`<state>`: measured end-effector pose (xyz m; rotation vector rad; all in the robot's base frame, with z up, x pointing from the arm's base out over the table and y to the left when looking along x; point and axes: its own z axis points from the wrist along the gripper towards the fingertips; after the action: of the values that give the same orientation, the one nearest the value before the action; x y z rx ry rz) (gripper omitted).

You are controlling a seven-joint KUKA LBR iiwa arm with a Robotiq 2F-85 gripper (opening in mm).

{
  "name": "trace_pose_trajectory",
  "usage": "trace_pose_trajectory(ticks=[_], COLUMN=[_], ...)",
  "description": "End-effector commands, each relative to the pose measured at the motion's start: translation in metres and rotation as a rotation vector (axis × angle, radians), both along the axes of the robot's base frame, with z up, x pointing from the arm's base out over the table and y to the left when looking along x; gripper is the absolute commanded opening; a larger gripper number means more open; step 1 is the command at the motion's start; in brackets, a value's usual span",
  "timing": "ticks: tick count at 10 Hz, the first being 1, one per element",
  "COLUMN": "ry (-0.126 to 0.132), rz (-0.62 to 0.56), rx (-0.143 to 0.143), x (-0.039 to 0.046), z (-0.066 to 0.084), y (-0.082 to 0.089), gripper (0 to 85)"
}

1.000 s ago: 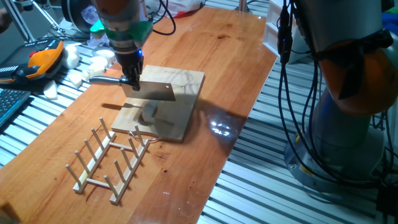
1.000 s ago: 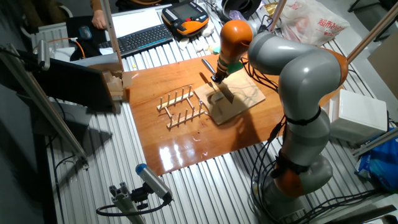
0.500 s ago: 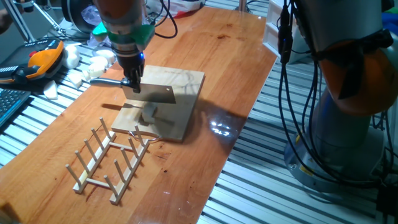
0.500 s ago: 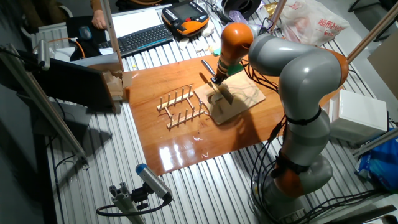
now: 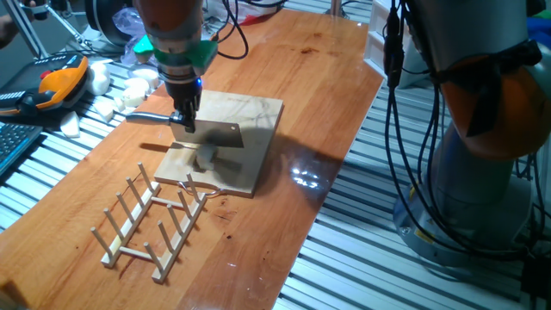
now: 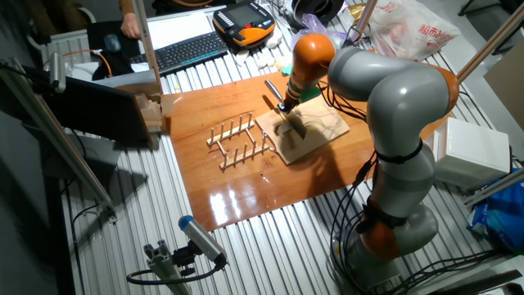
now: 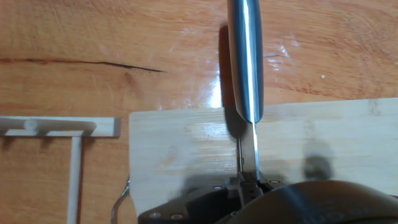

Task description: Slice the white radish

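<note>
A cluttered lab bench of ribbed aluminium carries a varnished wooden table, with a teach pendant and a keyboard off to the side. The gripper hangs just above the cutting board, its fingers clenched on the handle end of a cleaver's flat steel blade, which stands on edge, raised clear of the wood. Directly below the blade a small dull lump on the board is most likely the white radish; it sits in the blade's shadow and its colour is hard to read. In the hand view the knife's handle runs away from the camera over the board's edge, and the radish does not show there. Beside the board lies a wooden dish rack, and a pile of white chunks rests beyond the table's far edge. Judging by the pose, the cutting stroke is in hand: the next move calls for a straight, steady descent, blade kept vertical and lined up across the piece so that it does not roll or skid out.
</note>
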<state>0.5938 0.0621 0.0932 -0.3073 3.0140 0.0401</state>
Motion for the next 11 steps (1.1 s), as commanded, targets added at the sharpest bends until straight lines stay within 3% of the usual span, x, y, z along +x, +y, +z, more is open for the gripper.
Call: trace_pose_trajectory(ticks=[1, 8, 10, 11], ry=[-0.004, -0.036, -0.03, -0.011], rz=[0.002, -0.001, -0.003, -0.006], rx=[0.004, 0.018, 0.01, 0.0], x=[0.0011, 0.0023, 0.0028, 0.0028], z=[-0.003, -0.015, -0.007, 0.005], y=[0.0, 0.002, 0.003, 0.003], gripper=[0.0, 0.0, 0.0, 0.0])
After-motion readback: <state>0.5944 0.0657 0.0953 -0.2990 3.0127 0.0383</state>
